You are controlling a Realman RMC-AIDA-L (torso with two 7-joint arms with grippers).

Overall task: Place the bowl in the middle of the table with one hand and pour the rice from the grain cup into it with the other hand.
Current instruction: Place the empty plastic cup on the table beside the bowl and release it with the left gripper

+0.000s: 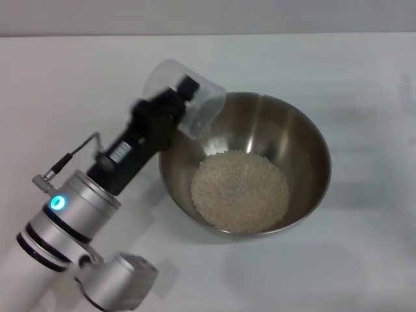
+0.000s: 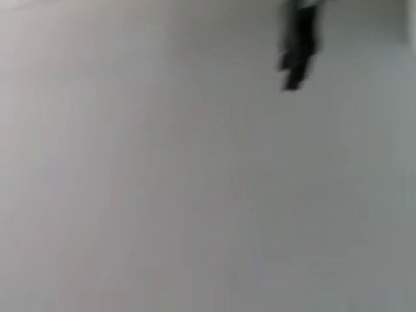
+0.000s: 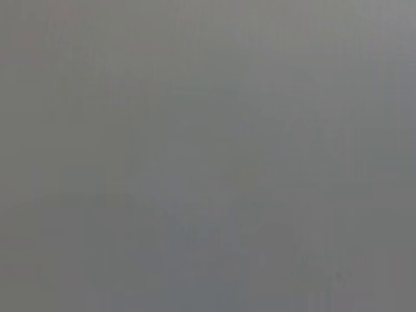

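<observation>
Your left gripper [image 1: 184,97] sits at the end of the left arm, which reaches up from the near-left of the head view, and it is clamped on the grain cup [image 1: 188,97]. The black fingers grip the cup at its side, so the clear plastic wraps around and past them. You have the cup tipped well over: its long axis runs from its closed end, up and away from the gripper on the far-left side, down to its open mouth, which points toward the bowl [image 1: 305,149] and hangs just over the bowl's far-left rim. The cup looks clear through its wall; whether any grains remain in it cannot be told.

Just beyond the cup's mouth, to the right of your gripper and lower, the bowl stands upright on the bench [image 1: 364,78]. The rice [image 1: 239,190] lies inside it as a rounded heap covering the bowl's floor, with bare steel wall showing all around above it.

Your left wrist view shows only the pale bench surface and a dark blurred shape near one edge. Your right gripper is out of sight in every view; the right wrist view is a plain grey field.
</observation>
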